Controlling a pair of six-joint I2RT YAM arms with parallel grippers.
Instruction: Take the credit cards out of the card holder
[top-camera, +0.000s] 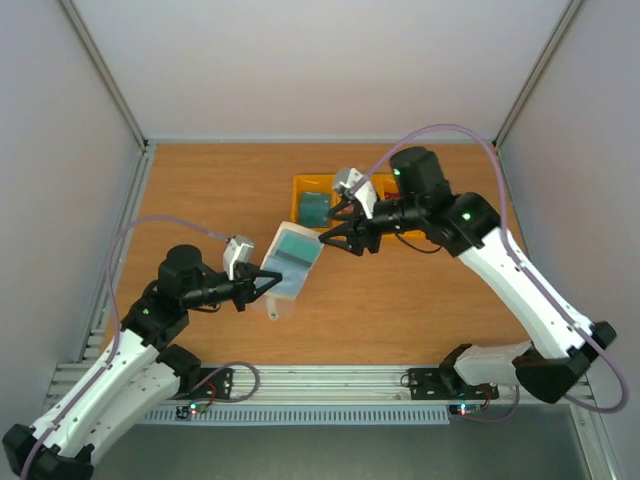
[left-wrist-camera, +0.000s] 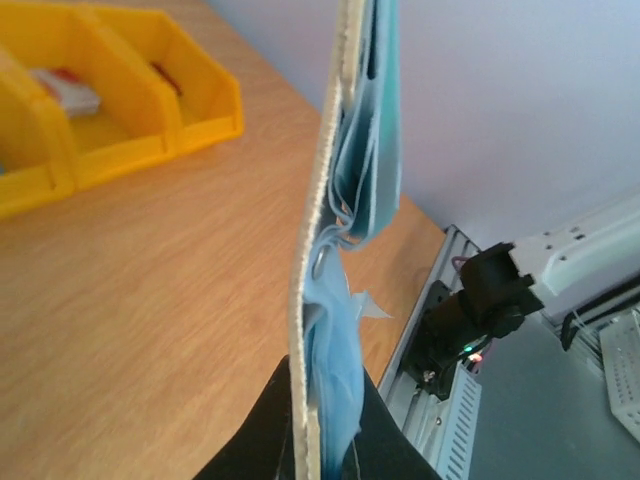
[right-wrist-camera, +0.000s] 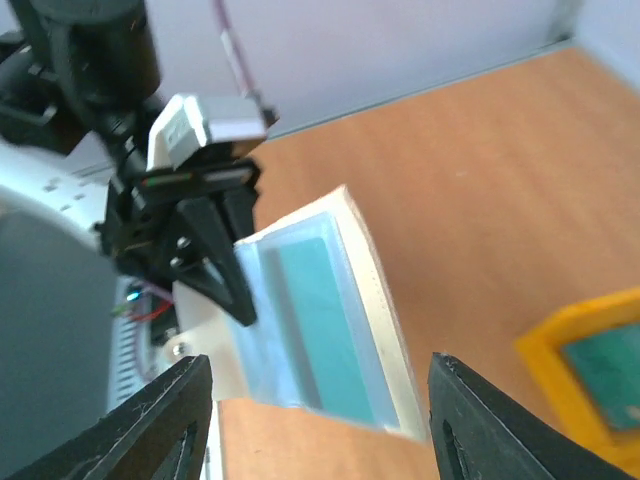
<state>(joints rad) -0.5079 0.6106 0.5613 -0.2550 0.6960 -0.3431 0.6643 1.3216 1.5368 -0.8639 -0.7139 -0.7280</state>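
Observation:
The card holder (top-camera: 291, 262) is held up off the table, cream outside and translucent blue inside, with my left gripper (top-camera: 264, 284) shut on its lower edge. A teal credit card (right-wrist-camera: 322, 318) shows through its inner pocket. In the left wrist view the holder (left-wrist-camera: 322, 250) is seen edge-on, clamped between my black fingers (left-wrist-camera: 255, 440). My right gripper (top-camera: 335, 226) is open just off the holder's upper right corner, not touching it; in the right wrist view the right gripper (right-wrist-camera: 320, 420) has its jaws spread wide on either side of the holder (right-wrist-camera: 375, 290).
A yellow three-compartment tray (top-camera: 300, 186) stands behind the right gripper, with a teal card (top-camera: 315, 209) in its left compartment. In the left wrist view a red-and-white card (left-wrist-camera: 66, 90) lies in the tray (left-wrist-camera: 205, 100). The metal rail (top-camera: 330, 385) runs along the near edge.

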